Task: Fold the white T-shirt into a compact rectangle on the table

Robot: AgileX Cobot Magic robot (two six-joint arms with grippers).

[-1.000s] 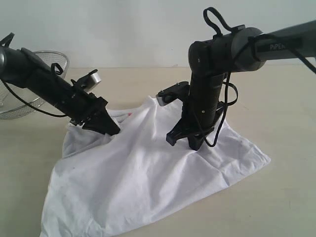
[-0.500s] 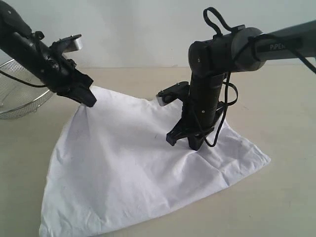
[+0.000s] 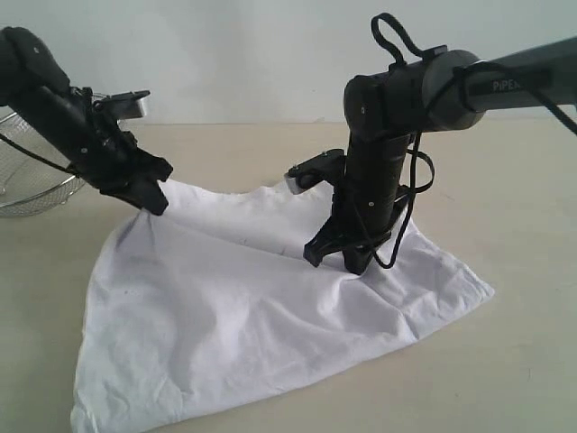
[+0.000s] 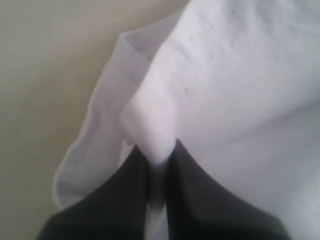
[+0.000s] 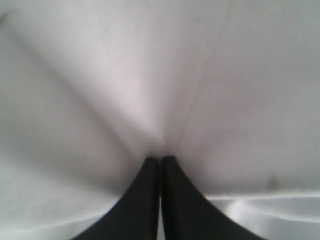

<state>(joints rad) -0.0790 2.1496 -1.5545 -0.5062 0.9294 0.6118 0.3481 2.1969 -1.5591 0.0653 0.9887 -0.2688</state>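
Left claw (image 3: 153, 200) was closed, pinching a raised corner fold of the soft white T-shirt (image 3: 225, 307). In the left wrist view the two dark fingers (image 4: 110, 200) met on a peak of white cloth (image 4: 150, 135), with a thin strip of it showing between them. The claw (image 4: 159, 150) held that corner lifted off the pale beige matte bench (image 3: 505, 207). From the pinch the cloth sloped down and away, and a loose doubled hem hung beside it over bare bench (image 4: 50, 60).

Right claw (image 3: 347, 257) pointed down with its fingers shut together and the tips on the shirt. In the right wrist view the claw (image 5: 161, 159) showed no gap between the fingers. Creases in the cloth (image 5: 150, 75) ran in toward the tips. Could not tell whether any fabric was caught between them or only pressed under them.

The shirt lay spread on the bench beneath and between both claws. It was wrinkled, with only plain white fabric facing up. A long ridge ran from the left claw's pinch toward the right claw. Most of the cloth lay on the near side of both claws, with the near edge flat on the bench. A further flap reached out past the right claw on its outer side.

A round silver wire-mesh basket (image 3: 27, 180) sat on the bench behind the left arm, just beyond the left claw and apart from the shirt. The two claws were well apart from each other.
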